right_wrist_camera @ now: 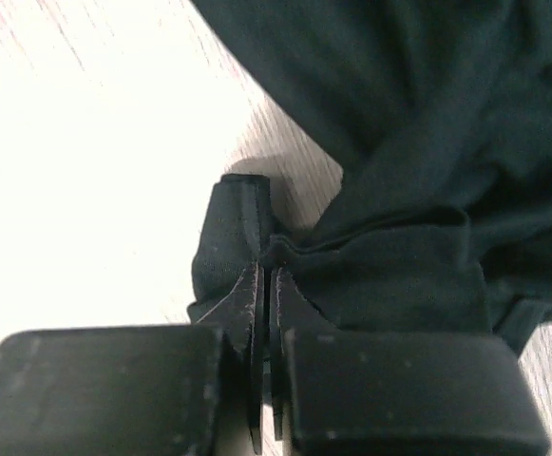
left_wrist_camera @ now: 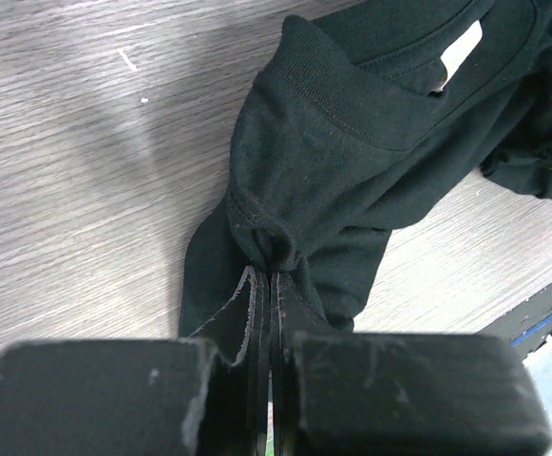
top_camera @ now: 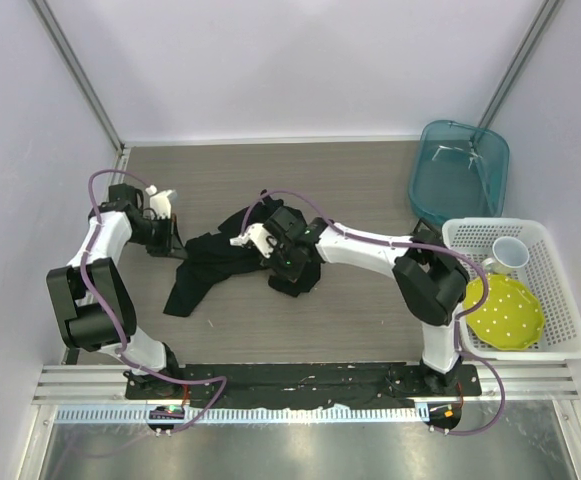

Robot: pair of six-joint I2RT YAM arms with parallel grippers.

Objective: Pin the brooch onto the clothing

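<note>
1. The wood-grain worktop [top_camera: 350, 180] lies under the T-shirt and reaches past it on every side.
2. The black T-shirt [top_camera: 210, 262] lies bunched near the middle of the worktop. One end trails toward the arm bases. Its ribbed neck faces the left wrist camera. I cannot make out the brooch on it in any view.
3. A white slatted basket [top_camera: 530, 225] stands well apart from the T-shirt, on its right.
4. A teal plastic tub [top_camera: 430, 190] sits to the T-shirt's right, farther from the arm bases than the T-shirt.
5. A yellow dotted plate [top_camera: 510, 310] lies in that basket, well apart from the T-shirt.
6. The left end effector [left_wrist_camera: 268, 275] is at the T-shirt's left edge. Its jaws are pressed together on a gathered fold of the black fabric, just below the neck rib.
7. The right end effector [right_wrist_camera: 264, 271] is at the T-shirt's right-hand bunch. Its jaws are closed tight on a hemmed edge of the cloth, which drapes off to one side.
8. A white cup [top_camera: 510, 255] stands in the basket, far to the T-shirt's right.
9. A small white label [left_wrist_camera: 461, 52] shows inside the T-shirt's neck opening.
</note>
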